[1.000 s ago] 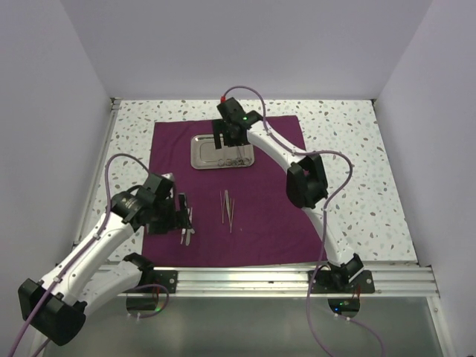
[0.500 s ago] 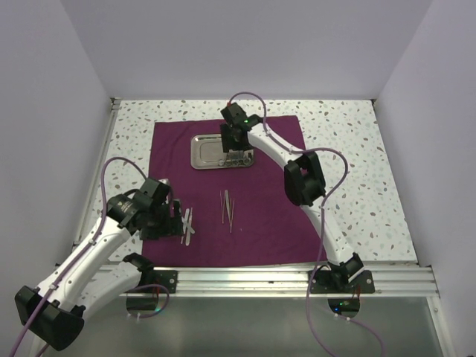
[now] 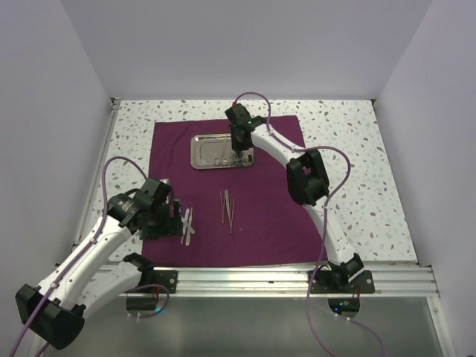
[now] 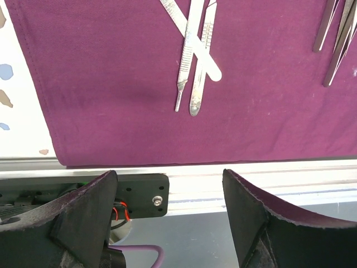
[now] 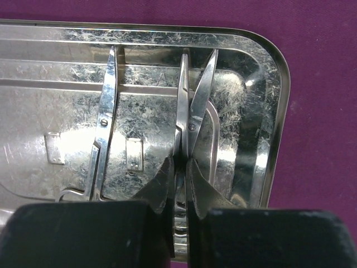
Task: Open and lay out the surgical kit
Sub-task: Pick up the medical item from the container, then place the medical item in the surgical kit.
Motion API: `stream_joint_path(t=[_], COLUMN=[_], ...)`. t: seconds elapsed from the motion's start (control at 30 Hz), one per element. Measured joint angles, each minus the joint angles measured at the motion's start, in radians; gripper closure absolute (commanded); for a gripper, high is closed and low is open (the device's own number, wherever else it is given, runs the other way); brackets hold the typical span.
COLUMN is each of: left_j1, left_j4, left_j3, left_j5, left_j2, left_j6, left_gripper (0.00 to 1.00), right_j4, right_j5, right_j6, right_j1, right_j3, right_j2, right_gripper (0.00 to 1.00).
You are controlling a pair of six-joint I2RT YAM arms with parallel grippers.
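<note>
No writing, label, brand or number can be read in any view. The tray point(image 5: 61, 78) shows only glare and scratches, and the ribbed tool handles point(image 4: 201, 67) bear no legible marks.

Pale lilac walls point(image 3: 245, 44) close round three sides of a white speckled table point(image 3: 349, 126), with a metal rail point(image 3: 260, 281) along its near edge.
</note>
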Motion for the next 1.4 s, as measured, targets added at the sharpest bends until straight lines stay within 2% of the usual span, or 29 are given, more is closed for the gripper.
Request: stream_joint_path(t=[0.3,0.63,0.9,1.03,1.17,1.27,1.4], left_j1=[0.000,0.000,0.000,0.000,0.000,0.000,0.000], left_j4=[0.009,0.048,0.103,0.140,0.187,0.225,0.269], left_j3=[0.000,0.022,0.069,0.112,0.218,0.343,0.565], left_j5=[-0.002,-0.003,-0.003,-0.003,-0.007,-0.021,-0.048], left_j2=[0.034,0.106,0.180,0.263,0.408,0.550,0.762], left_j6=[0.000,0.009,0.021,0.035,0.063,0.090,0.130], left_gripper=[0.22,0.22,0.22,0.22,0.22,0.22,0.23], right_j4=[0.000,-0.118,-0.166,-0.159,-0.115,-0.078,-0.055], right_j5=[-0.020,-0.043,-0.068,-0.075,-0.097,-0.119,-0.134], right_j6=[0.002,-0.030,-0.049,-0.051,-0.046,-0.031,0.005], right_j1=[-0.001,-0.003,-0.007,-0.008,-0.008,-0.008,-0.008], right_j3=[0.005,0.039,-0.031,-0.168,-0.467,-0.730,-0.996], right_j2=[-0.002,-0.014,-0.161,-0.279,-0.462,-0.618,-0.803], right_gripper=[1.00,1.00,1.00,1.00,1.00,1.00,1.00])
